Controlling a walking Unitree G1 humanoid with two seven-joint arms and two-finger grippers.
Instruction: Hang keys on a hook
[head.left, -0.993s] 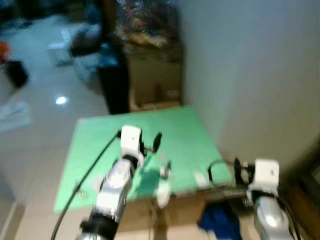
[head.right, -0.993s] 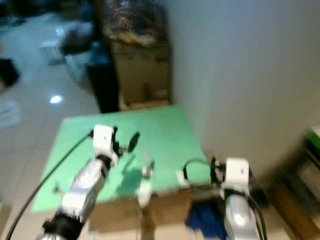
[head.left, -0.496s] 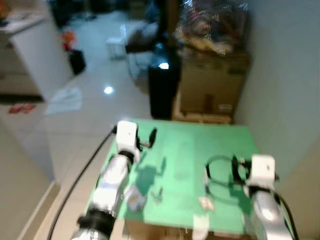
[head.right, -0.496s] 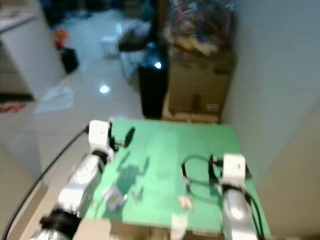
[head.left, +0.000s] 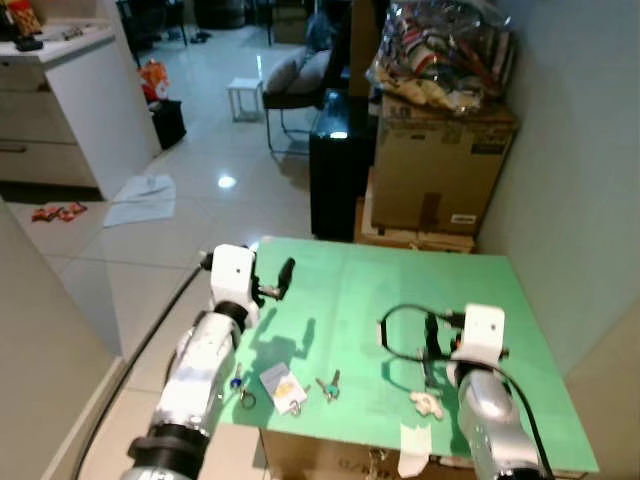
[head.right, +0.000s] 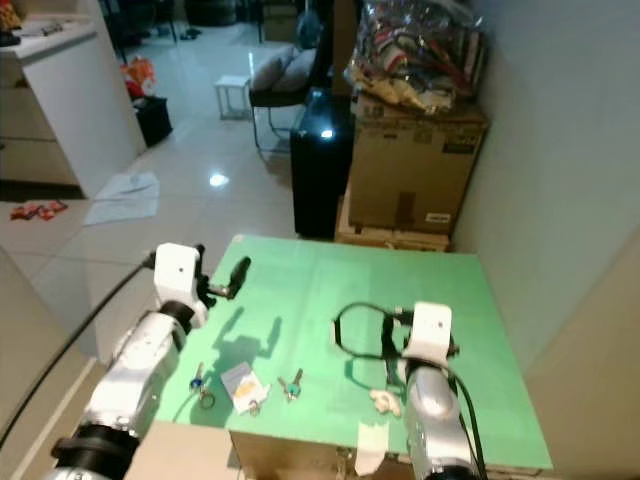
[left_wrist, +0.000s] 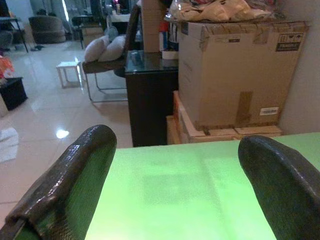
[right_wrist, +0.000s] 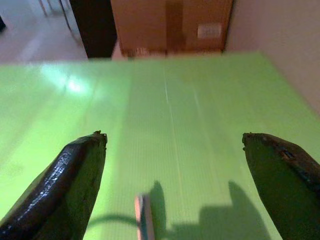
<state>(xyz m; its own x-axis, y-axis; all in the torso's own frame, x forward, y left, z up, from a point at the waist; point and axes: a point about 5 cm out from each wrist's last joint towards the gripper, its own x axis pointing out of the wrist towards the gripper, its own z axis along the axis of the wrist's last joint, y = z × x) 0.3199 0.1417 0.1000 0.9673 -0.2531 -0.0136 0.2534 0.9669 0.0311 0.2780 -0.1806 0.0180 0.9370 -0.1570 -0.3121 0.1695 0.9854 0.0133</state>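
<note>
— On the green table (head.left: 400, 290), near its front edge, what do we see?

— We see the keys (head.left: 328, 385), a small bunch with a blue-green head, lying flat. Just beside them is a white tag with an orange mark (head.left: 282, 388), and further to our left, at the table's corner, a blue piece on a dark ring (head.left: 240, 390). A small pale thing (head.left: 427, 403) lies near our right arm; we cannot tell what it is.

— Where are our pincers?

— Our left pincer (left_wrist: 175, 185) hovers over the left part of the table, its two black fingers (left_wrist: 75, 175) wide apart, and it holds nothing. Our right pincer (right_wrist: 175, 185) hangs above the right part, also spread wide and empty. The keys are between the two arms, touching neither.

— And behind the table?

— A cardboard box (head.left: 440, 165) with plastic bags on top stands by the wall, a dark cabinet (head.left: 335, 170) beside it, then a chair (head.left: 290, 85) on the shiny tiled floor (head.left: 200, 170).
</note>
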